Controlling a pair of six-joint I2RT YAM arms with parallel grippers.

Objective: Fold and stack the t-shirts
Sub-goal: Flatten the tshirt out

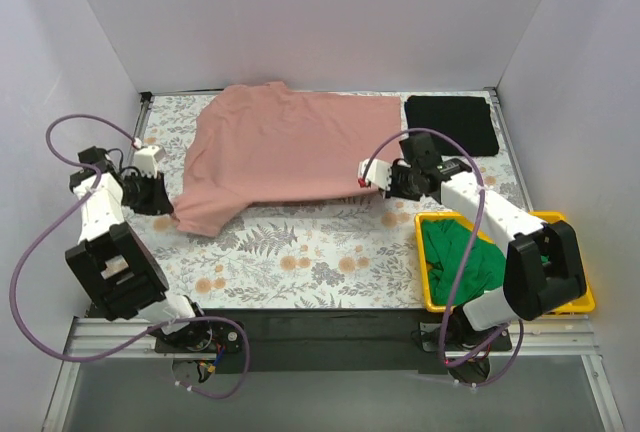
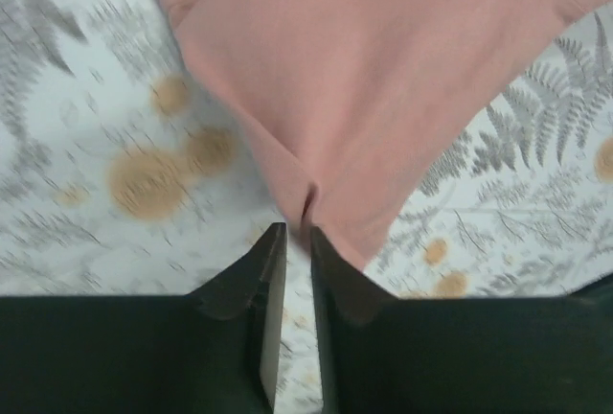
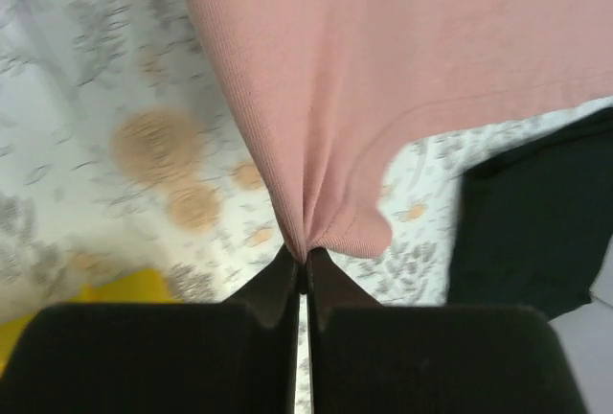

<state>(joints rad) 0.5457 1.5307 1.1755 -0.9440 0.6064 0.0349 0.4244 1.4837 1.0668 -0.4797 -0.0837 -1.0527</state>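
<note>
While spread over the floral table covering (image 1: 300, 252), lying beyond the yellow bin (image 1: 585, 300) and far out to its left: dusty pink t-shirt (image 1: 290, 147), mostly flat, its near edge casting a shadow on the covering.

Pinched at the corner nearest the bin's far left corner by the right gripper (image 1: 372, 180). In the right wrist view, squeezed together on a gathered pleat of ribbed pink hem, with cloth fanning away from the fingertips (image 3: 287, 275).

Caught at the opposite end, farthest left of the bin, by the left gripper (image 1: 160, 197), on what looks like a sleeve. In the left wrist view, only a narrow slit between the jaws, with a crease of pink cloth running down into it. Clenched on the cloth there.

Directly beyond the bin, near the far edge of the covering: black t-shirt (image 1: 452, 124), folded into a neat rectangle, lying just beside the pink one's far right corner. Cannot tell whether touching. Shows also as a dark patch at the right of the right wrist view.

Inside the bin: bright green t-shirt (image 1: 460, 257), crumpled, filling the left part and reaching the near rim.
</note>
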